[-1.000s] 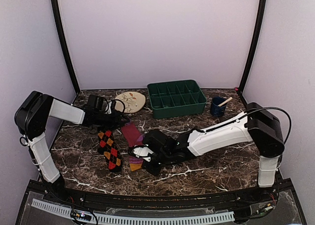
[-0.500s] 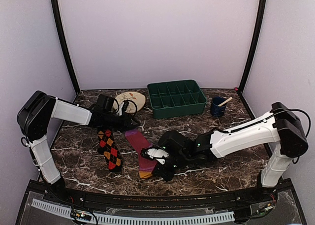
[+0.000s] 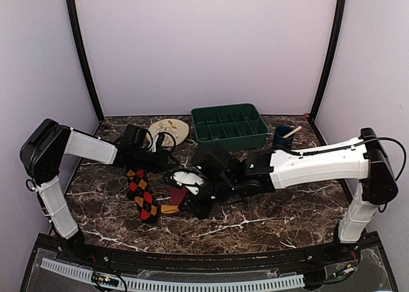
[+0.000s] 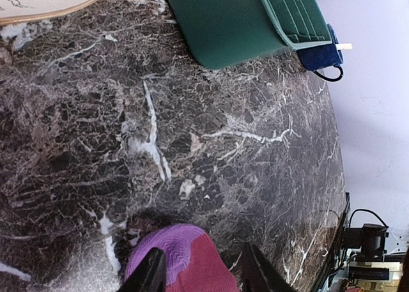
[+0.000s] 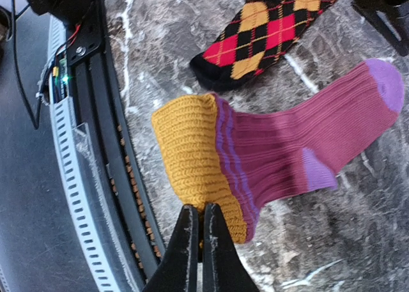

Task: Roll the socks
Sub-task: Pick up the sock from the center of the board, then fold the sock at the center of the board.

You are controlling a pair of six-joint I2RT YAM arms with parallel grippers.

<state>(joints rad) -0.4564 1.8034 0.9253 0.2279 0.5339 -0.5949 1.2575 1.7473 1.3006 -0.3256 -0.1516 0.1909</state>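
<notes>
A maroon sock (image 3: 178, 194) with a yellow cuff (image 5: 192, 151) and a purple toe (image 5: 385, 80) lies on the marble table. My right gripper (image 5: 200, 223) is shut on the edge of the yellow cuff, near the table's front; it also shows in the top view (image 3: 176, 204). My left gripper (image 3: 168, 160) is over the purple toe (image 4: 167, 250), its fingers (image 4: 152, 274) apart, one on each side of the toe. A black argyle sock (image 3: 142, 193) lies flat just left of the maroon one, also seen in the right wrist view (image 5: 268, 30).
A green divided tray (image 3: 230, 129) stands at the back, with a patterned plate (image 3: 170, 131) to its left and a blue cup (image 3: 283, 138) holding a stick to its right. The table's front rail (image 5: 70, 145) runs close to the cuff.
The right gripper drew the cuff out toward the front edge, stretching the maroon sock straight, then lifted it. The sock is now shorter. The left gripper stayed at the toe.
</notes>
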